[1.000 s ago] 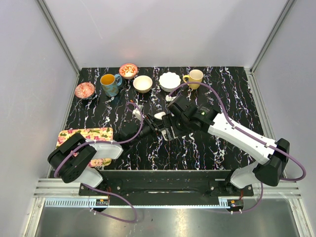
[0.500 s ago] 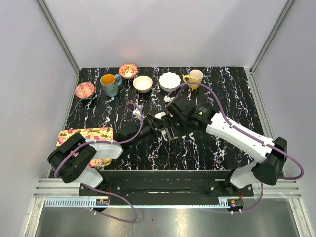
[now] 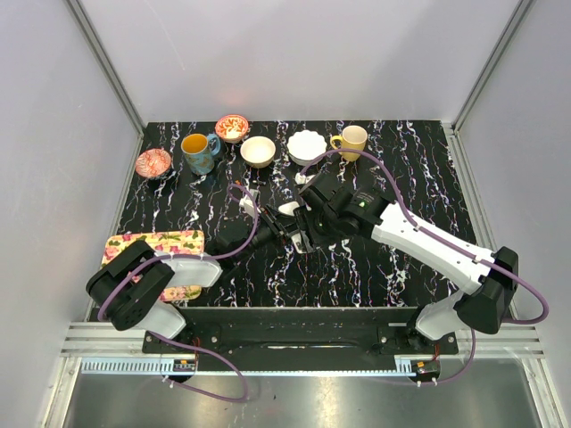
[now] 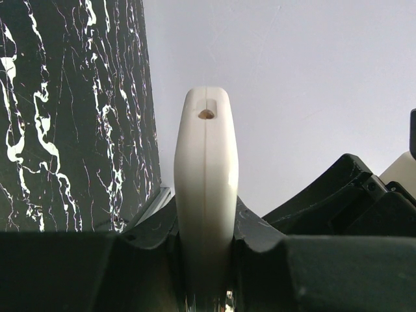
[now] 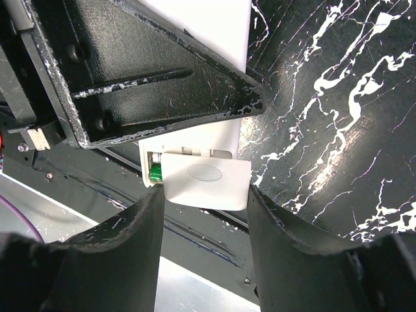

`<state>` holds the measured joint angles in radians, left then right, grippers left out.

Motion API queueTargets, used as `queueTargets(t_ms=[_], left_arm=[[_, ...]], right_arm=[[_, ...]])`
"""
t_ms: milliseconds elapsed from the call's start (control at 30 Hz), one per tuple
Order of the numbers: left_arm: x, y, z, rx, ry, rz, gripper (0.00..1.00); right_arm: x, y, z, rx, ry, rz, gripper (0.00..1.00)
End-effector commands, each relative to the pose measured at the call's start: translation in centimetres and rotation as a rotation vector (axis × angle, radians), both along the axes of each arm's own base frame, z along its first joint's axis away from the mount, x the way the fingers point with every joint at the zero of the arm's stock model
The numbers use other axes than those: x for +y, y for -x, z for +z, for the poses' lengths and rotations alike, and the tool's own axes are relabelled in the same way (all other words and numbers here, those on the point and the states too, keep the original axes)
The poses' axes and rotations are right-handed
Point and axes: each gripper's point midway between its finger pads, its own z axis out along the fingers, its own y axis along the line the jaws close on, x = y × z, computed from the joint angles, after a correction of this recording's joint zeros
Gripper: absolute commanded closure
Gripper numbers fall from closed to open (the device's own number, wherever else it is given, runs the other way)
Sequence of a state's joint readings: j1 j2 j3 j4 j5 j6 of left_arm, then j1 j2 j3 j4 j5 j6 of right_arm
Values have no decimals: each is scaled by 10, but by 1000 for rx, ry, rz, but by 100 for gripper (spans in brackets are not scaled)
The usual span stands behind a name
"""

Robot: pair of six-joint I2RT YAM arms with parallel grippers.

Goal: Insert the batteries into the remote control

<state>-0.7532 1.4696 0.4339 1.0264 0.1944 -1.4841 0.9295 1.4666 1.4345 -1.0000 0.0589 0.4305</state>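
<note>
The white remote control (image 4: 205, 195) stands edge-on between the jaws of my left gripper (image 4: 205, 260), which is shut on it. In the top view both grippers meet mid-table, the left gripper (image 3: 275, 229) against the right gripper (image 3: 302, 236). The right wrist view shows the remote control (image 5: 208, 26) crossed by a left finger (image 5: 149, 71). Its thin white back-cover panel (image 5: 207, 185) lies askew over the end compartment. A green battery (image 5: 155, 172) shows there at the uncovered left edge. My right gripper (image 5: 203, 201) is shut on that panel, a finger on each side edge.
Along the back stand a pink patterned bowl (image 3: 153, 163), a blue mug (image 3: 198, 152), a red bowl (image 3: 232, 127), a cream bowl (image 3: 258, 151), a white scalloped bowl (image 3: 307, 145) and a yellow mug (image 3: 352, 138). A floral tray (image 3: 153, 245) lies front left.
My right gripper has edged slightly left and back toward the remote control, and its jaws have narrowed onto the cover panel. The left arm has stayed still.
</note>
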Motion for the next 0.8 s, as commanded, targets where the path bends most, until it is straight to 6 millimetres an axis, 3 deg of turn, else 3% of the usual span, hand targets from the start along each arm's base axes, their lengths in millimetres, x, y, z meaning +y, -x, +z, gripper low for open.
queueTargets(t_ms=[0,433,767], left_arm=[[-3,-4,33,-71,79,-2,100],[-3,-6,27,-62,70,-1,100],[-3,-5,36,-79,93,-9,100]], right_arm=[[12,-5,18,-43,-53,22,55],[14,1,33,-38,-97,33,61],[20,8,22,11,-91,65,61]])
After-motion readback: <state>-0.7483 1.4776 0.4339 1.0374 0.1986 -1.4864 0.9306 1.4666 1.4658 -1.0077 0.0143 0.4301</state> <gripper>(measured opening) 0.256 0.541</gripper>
